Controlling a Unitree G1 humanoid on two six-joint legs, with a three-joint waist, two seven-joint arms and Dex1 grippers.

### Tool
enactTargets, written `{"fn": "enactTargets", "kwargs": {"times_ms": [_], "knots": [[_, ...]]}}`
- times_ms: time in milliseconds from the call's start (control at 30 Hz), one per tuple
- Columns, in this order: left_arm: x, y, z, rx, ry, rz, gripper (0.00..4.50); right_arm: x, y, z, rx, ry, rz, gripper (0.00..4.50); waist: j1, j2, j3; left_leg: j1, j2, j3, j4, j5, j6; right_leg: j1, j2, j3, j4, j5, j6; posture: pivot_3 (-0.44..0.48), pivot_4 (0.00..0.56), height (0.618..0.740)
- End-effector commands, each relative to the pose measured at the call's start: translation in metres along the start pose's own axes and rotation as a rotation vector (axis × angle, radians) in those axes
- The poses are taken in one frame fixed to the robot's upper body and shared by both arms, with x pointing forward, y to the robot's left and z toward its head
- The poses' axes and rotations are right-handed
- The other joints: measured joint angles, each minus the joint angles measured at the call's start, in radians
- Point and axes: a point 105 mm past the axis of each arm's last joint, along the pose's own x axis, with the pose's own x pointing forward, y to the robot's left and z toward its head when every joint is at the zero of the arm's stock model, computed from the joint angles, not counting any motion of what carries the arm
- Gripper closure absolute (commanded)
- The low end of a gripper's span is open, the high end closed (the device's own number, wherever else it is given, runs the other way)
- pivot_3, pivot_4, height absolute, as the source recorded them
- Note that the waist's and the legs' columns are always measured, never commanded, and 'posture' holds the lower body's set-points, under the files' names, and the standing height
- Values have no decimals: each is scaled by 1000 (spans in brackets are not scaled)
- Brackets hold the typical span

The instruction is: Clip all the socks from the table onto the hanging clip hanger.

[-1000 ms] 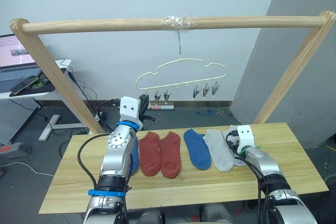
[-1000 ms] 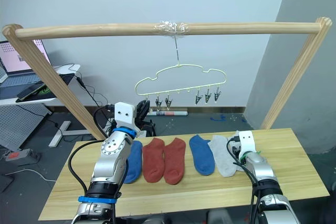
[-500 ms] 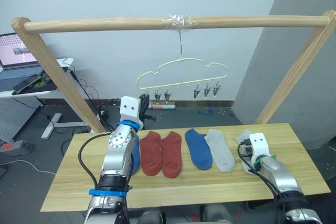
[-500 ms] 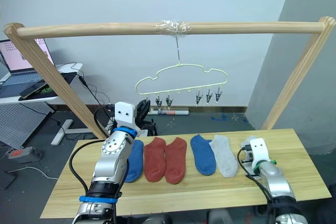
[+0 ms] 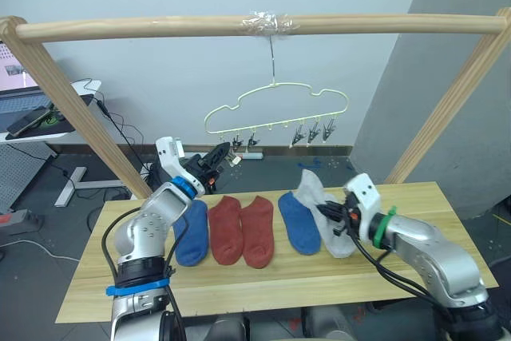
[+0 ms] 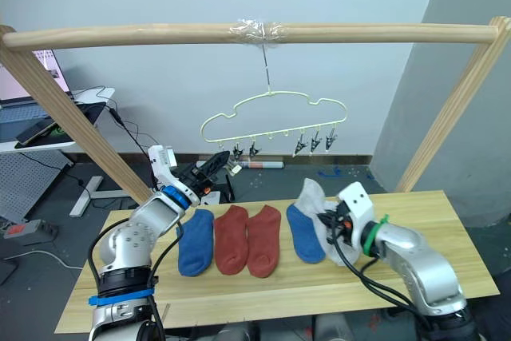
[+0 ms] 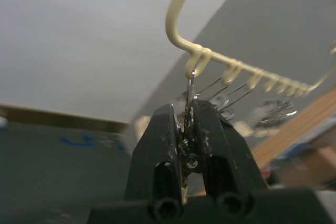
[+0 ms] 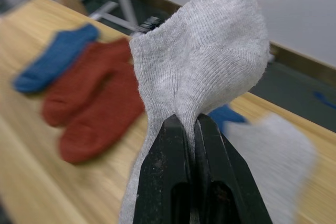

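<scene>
The pale yellow-green clip hanger (image 5: 275,108) hangs from the pole by its hook. My left gripper (image 5: 223,153) reaches up to the hanger's left end and, in the left wrist view, is shut on a metal clip (image 7: 189,90) there. My right gripper (image 5: 334,217) is shut on a light grey sock (image 5: 310,190), held up above the table (image 5: 239,285). On the wood lie a blue sock (image 5: 192,231), two rust-red socks (image 5: 226,229), a second blue sock (image 5: 297,222) and another grey sock (image 5: 338,243), partly behind my right gripper.
The round wooden pole frame (image 5: 160,28) spans the table, with slanted legs at both ends. More metal clips (image 5: 313,132) hang at the hanger's right side. A desk with a laptop (image 5: 32,113) stands at the far left, off the table.
My right gripper has lifted a grey sock from the table's right side and brought it left toward the other socks. My left gripper has turned at the hanger's left clip.
</scene>
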Motion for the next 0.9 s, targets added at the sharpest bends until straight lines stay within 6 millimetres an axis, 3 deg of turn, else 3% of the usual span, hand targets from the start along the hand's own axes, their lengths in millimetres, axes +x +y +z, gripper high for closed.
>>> {"fn": "enactTargets", "kwargs": {"times_ms": [33, 133, 333, 900], "knots": [[-3, -20, 11, -104, -9, -76, 4369, 19, 24, 17, -7, -33, 92, 4458, 4, -1, 3, 0, 0, 0, 0, 0, 0, -1, 0, 0, 0, 0, 0, -46, 109, 740], [-2, -31, 11, -130, -10, -105, 4369, 33, 39, 24, 5, -38, 154, 4458, 17, -2, 7, -3, 0, 0, -1, 0, 0, -3, 0, 0, -1, 0, 0, -46, 109, 740], [-6, -38, -2, -116, 28, -116, 4369, 48, 44, 35, 29, -58, 172, 4458, 35, -2, 7, -11, -1, 1, -1, 0, -2, -12, 0, 2, -1, 1, -2, -30, 100, 740], [-13, -29, -2, -96, 36, -101, 4369, 38, 52, 54, 57, -96, 219, 4458, 41, -2, 7, -11, -1, 1, -1, 0, -2, -12, 0, 2, -1, 1, -1, -30, 92, 740]]}}
